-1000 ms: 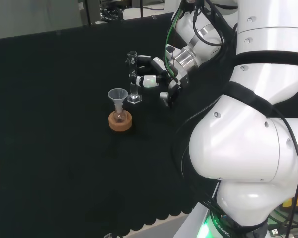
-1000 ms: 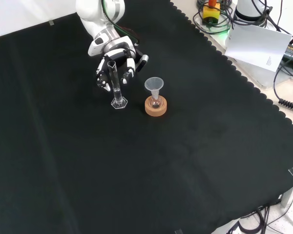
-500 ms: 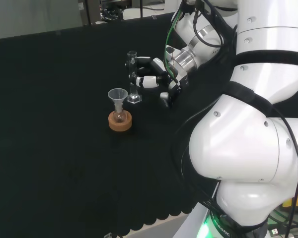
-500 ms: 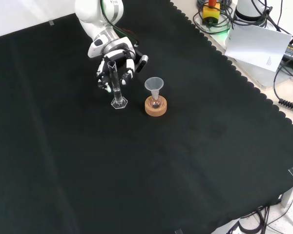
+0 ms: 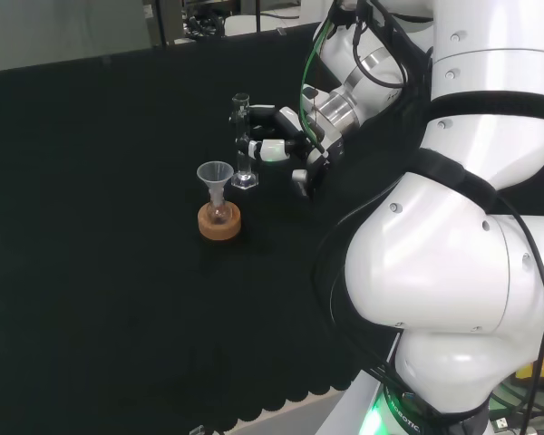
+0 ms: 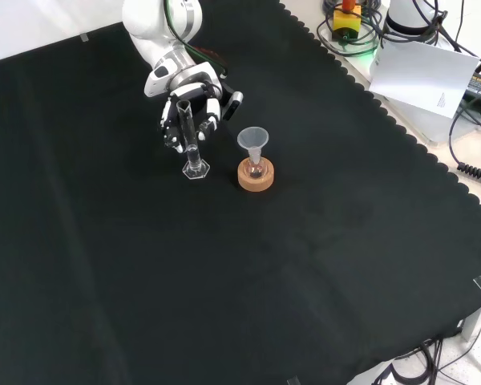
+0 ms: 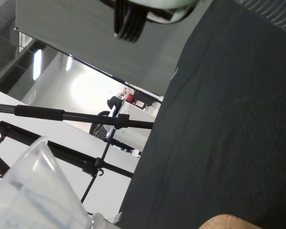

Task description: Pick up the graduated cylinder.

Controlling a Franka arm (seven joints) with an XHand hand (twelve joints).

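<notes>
Graduated cylinder (image 6: 189, 144) standing upright, base on cloth (funnel (image 6: 253, 143) at its 3 o'clock), hand (image 6: 194, 100) curling around its tube without clearly clamping; next: closing, lifting.

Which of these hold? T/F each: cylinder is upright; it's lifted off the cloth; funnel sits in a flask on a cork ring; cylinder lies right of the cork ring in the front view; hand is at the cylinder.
1. The graduated cylinder stands upright. True.
2. It is lifted off the cloth. False: its foot rests on the cloth in the front view.
3. The funnel sits in a small flask on a cork ring. True.
4. The cylinder is right of the cork ring in the front view. False: it is to its left.
5. The hand is at the cylinder, its fingers around the tube. True.
</notes>
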